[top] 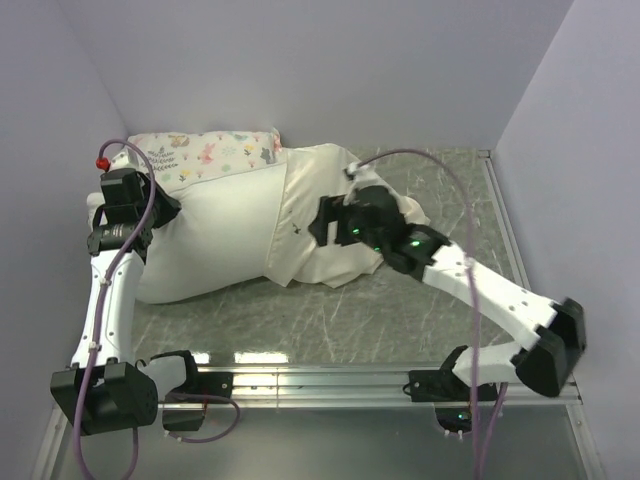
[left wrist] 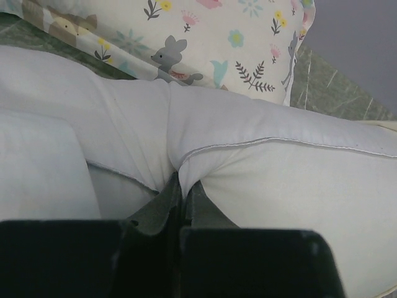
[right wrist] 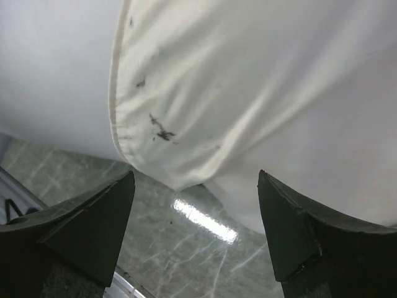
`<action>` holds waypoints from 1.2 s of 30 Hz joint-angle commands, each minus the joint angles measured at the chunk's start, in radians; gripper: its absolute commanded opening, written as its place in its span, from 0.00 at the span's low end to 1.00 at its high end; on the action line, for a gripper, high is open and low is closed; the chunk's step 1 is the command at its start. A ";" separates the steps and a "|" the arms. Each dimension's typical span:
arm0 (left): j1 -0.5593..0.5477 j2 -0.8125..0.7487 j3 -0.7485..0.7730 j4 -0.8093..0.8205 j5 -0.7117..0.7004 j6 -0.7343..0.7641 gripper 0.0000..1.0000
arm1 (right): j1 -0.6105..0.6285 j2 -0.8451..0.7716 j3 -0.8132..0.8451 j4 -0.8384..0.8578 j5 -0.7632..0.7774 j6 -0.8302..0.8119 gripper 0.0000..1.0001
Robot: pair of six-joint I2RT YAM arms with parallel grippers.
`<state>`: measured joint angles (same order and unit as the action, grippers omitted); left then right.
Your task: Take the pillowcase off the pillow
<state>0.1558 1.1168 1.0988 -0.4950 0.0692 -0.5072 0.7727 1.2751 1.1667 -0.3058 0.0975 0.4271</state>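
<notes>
The pillowcase (top: 325, 215) is thin, light, limp cloth with a slight sheen, likely to slide freely yet bunch and slip from a shallow pinch, so a deep bite near its hemmed edge (right wrist: 115, 105) suits; it sleeves the right end of the soft, plump pillow (top: 215, 235) on the table (top: 300, 320). The left gripper (left wrist: 180, 186) is clamped on what seems the pillow's seamed edge, the right gripper (right wrist: 195, 186) hangs wide apart and empty over that hem, and a small floral pillow (top: 205, 152) touching the far side could drag along
</notes>
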 commanded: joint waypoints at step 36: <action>0.002 0.014 0.061 -0.050 -0.077 0.042 0.00 | -0.630 -0.146 -0.003 -0.164 0.193 0.082 0.00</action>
<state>0.1177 1.1320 1.1019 -0.5842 0.1471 -0.5018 0.2150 1.2045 1.0756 -0.4660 0.1543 0.5476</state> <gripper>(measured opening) 0.036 0.011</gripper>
